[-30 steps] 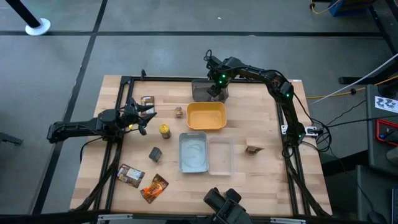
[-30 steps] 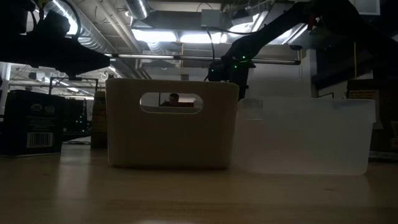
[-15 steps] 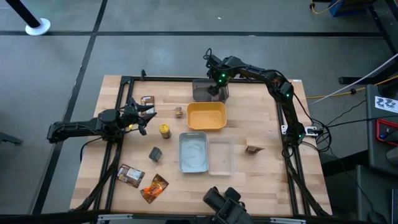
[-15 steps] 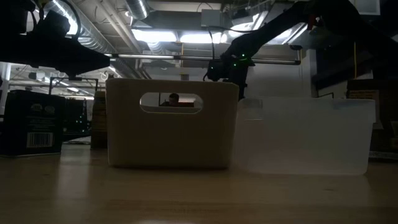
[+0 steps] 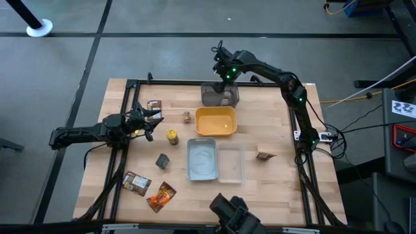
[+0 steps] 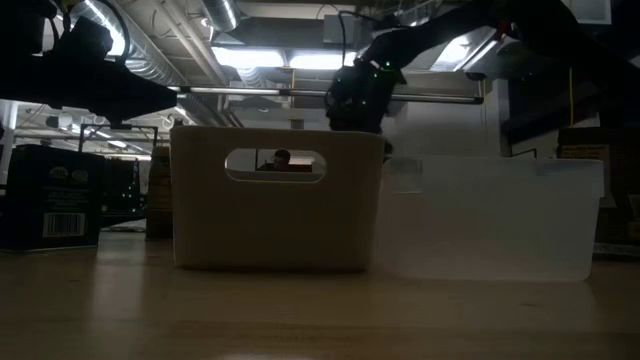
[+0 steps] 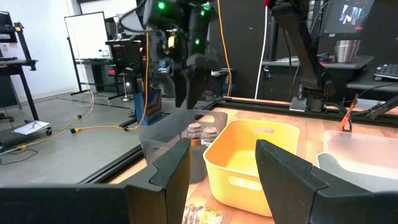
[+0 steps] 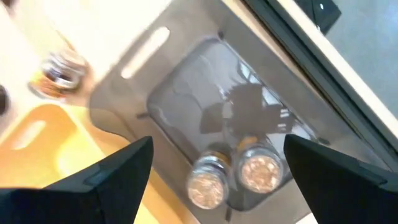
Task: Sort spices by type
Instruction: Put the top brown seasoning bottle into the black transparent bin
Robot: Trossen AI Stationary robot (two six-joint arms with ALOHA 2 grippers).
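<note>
The worktop (image 5: pixel 273 185) is pale wood grain. At upper centre sits a dark grey tray (image 5: pixel 218 96), holding two jars (image 8: pixel 233 175) with speckled brown contents. Below it is a yellow tray (image 5: pixel 216 121), then a pale-blue tray (image 5: pixel 201 159) beside a clear one (image 5: pixel 232 162). At lower left lie a brown packet (image 5: pixel 136 184) and an orange foil packet (image 5: pixel 161 196). A yellow-lidded jar (image 5: pixel 171 136) stands left of centre, a dark grey cube (image 5: pixel 162 160) below it.

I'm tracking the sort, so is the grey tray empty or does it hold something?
Not empty: the grey tray holds two small round jars side by side.
</note>
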